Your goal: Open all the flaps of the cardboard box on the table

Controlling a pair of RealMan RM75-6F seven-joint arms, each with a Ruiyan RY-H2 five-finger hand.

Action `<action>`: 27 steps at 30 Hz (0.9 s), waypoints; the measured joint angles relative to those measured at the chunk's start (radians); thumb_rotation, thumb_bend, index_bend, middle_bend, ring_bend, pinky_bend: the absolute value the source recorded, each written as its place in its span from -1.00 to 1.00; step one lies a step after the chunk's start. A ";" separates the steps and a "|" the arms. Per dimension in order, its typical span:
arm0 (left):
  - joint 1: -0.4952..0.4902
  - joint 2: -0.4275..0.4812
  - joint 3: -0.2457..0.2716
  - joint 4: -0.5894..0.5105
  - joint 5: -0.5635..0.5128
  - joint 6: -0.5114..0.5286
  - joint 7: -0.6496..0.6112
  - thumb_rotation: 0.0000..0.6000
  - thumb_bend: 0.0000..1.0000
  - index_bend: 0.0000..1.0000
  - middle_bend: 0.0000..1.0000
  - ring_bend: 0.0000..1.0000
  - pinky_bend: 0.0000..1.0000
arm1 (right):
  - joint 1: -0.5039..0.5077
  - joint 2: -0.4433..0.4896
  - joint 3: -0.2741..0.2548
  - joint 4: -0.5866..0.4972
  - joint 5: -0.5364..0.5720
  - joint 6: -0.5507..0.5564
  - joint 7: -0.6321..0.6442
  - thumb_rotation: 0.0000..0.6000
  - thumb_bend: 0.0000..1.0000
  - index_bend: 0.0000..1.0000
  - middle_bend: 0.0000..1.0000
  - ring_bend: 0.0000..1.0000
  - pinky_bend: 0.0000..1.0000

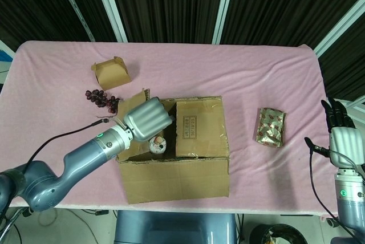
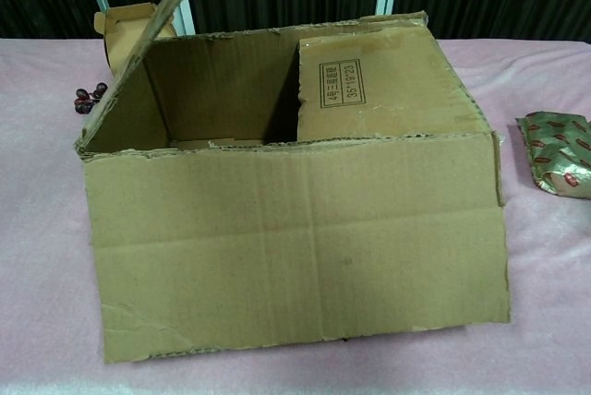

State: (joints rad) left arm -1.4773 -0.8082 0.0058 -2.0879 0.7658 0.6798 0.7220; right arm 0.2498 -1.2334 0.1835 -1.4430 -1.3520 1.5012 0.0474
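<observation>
Holding left flap [image 2: 148, 40] raised: left hand [image 1: 147, 118], grip unclear | right hand [image 1: 341, 133] empty, fingers apart | chest view: left fingers just show at top edge

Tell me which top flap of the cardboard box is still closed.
The right flap, the one with the printed stamp, lies flat over the cardboard box. The left flap stands up; the front flap hangs down.

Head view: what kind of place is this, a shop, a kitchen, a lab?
Probably a robot lab or test room. A pink-covered table stands before dark curtains, and a robot's left hand works at a cardboard box, with cables trailing from the arms.
</observation>
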 measured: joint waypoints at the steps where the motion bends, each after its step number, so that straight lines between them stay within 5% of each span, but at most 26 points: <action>1: 0.008 0.018 0.001 -0.014 0.009 0.005 -0.004 1.00 1.00 -0.12 0.29 -0.03 0.00 | -0.001 0.000 0.001 -0.001 0.000 -0.001 0.000 1.00 -0.48 -1.00 -1.00 -1.00 -0.53; 16: 0.247 0.283 0.009 -0.175 0.270 0.098 -0.144 1.00 1.00 -0.13 0.29 -0.03 0.00 | -0.008 -0.003 0.007 -0.006 -0.007 -0.008 -0.006 1.00 -0.48 -1.00 -1.00 -1.00 -0.53; 27: 0.498 0.399 0.068 -0.187 0.526 0.177 -0.266 1.00 1.00 -0.14 0.29 -0.03 0.00 | -0.012 -0.005 0.012 -0.008 -0.007 -0.015 -0.010 1.00 -0.48 -1.00 -1.00 -1.00 -0.53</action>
State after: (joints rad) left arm -0.9796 -0.4093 0.0738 -2.2752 1.2915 0.8571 0.4563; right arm 0.2378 -1.2384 0.1958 -1.4514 -1.3592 1.4865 0.0375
